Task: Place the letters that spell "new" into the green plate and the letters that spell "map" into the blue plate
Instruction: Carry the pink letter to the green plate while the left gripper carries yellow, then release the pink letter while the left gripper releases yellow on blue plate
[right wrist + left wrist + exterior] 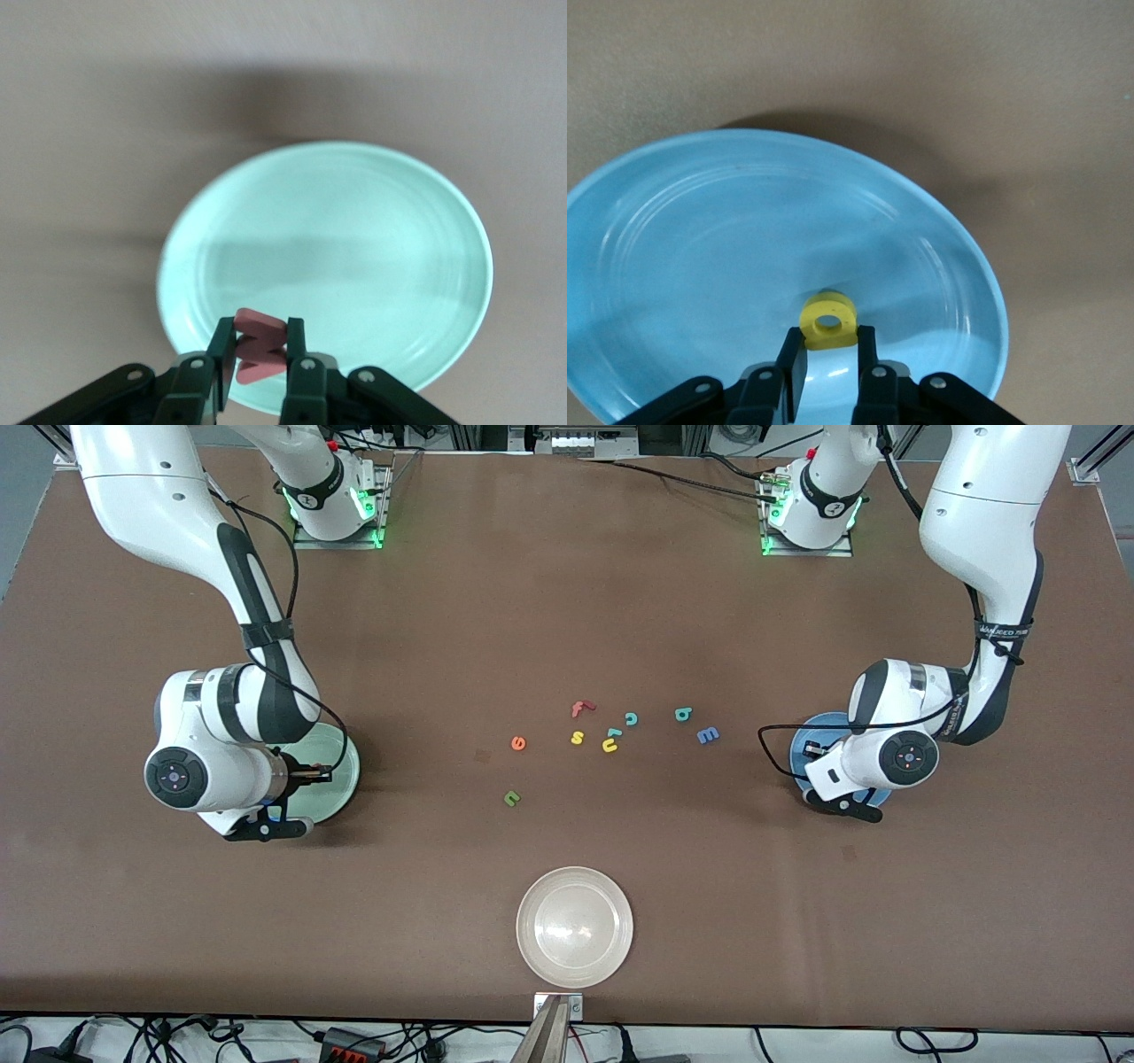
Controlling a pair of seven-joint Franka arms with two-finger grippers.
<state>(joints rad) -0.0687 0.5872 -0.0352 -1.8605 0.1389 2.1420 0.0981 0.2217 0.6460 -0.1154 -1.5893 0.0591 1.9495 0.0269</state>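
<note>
Jaws of left gripper point(830, 359) pinching yellow "a" point(828, 320) over blue plate point(673, 230). Jaws of right gripper point(260, 354) clamped on pinkish-red "w" point(260, 345) over green plate point(354, 239). On brown tabletop point(567, 602) between plates: blue "m" point(708, 735) and teal "p" point(683, 714) toward left arm's end, orange "e" point(518, 742), dark green "n" point(511, 799) nearer the camera. Whitish-beige plate point(575, 926) nearest of all.

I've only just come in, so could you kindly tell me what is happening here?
The left gripper, over the round blue plate, is shut on the yellow foam "a". The right gripper, over the pale mint-green plate, is shut on the pinkish-red foam "w". Other letters lie mid-table.
</note>
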